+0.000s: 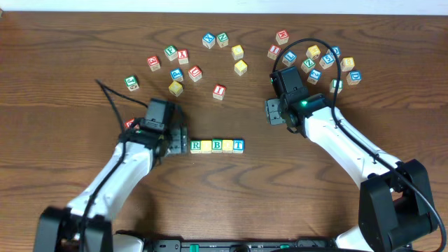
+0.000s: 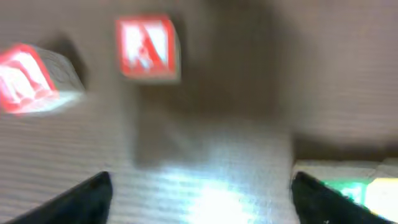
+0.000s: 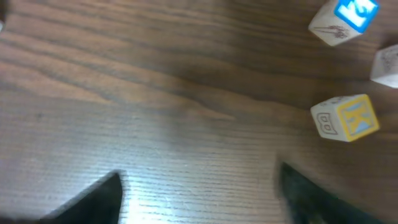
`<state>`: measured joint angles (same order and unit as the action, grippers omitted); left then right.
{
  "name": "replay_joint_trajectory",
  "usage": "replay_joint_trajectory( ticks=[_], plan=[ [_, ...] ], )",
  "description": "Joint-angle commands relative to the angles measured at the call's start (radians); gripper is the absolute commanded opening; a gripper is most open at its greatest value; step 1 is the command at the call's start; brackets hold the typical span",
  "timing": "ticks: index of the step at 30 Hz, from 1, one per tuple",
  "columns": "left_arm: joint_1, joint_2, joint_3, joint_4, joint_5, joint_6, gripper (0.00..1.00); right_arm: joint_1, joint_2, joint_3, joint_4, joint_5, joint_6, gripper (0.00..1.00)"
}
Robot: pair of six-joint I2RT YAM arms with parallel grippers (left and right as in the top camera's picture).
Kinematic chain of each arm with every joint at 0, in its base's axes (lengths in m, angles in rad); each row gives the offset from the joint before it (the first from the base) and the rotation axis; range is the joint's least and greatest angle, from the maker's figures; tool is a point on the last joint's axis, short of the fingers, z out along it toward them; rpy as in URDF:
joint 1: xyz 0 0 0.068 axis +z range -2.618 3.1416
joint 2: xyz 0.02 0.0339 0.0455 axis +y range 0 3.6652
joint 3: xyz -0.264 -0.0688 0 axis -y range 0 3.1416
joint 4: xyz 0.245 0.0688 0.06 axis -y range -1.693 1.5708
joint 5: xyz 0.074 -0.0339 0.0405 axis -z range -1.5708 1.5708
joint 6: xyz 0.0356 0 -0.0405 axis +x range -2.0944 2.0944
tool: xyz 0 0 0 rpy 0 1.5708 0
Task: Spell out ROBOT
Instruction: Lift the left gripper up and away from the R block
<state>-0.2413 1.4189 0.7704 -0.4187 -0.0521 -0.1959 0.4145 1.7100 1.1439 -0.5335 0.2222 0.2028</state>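
The ROBOT row [image 1: 217, 145] lies just beside the left gripper [image 1: 185, 142], whose jaws are apart and empty. The right gripper [image 1: 270, 113], likewise spread, sits well apart.

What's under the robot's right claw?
Only bare table shows between the right gripper's open fingers, which hold nothing. A yellow cube sits off to one side, not underneath. From overhead, the gripper's body covers the spot directly below it.

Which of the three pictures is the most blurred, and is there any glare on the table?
Left wrist view: the most blurred, the red-lettered wooden A cube is smeared, and white glare lies on the brown wooden table low in the middle. Right wrist view: milder blur. Overhead view: sharp, evenly lit.
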Motion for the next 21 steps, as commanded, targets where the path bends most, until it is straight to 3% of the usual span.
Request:
replay_joint_trajectory(
  ticks=[1,21],
  plan=[
    [0.013,-0.066,0.031,0.029,-0.051,-0.003,0.98,-0.002,-0.023,0.018,0.0,0.067,-0.003,0.98],
    [0.014,-0.103,0.031,0.066,-0.08,0.003,0.99,-0.001,-0.023,0.018,-0.002,0.101,-0.002,0.99]
  ],
)
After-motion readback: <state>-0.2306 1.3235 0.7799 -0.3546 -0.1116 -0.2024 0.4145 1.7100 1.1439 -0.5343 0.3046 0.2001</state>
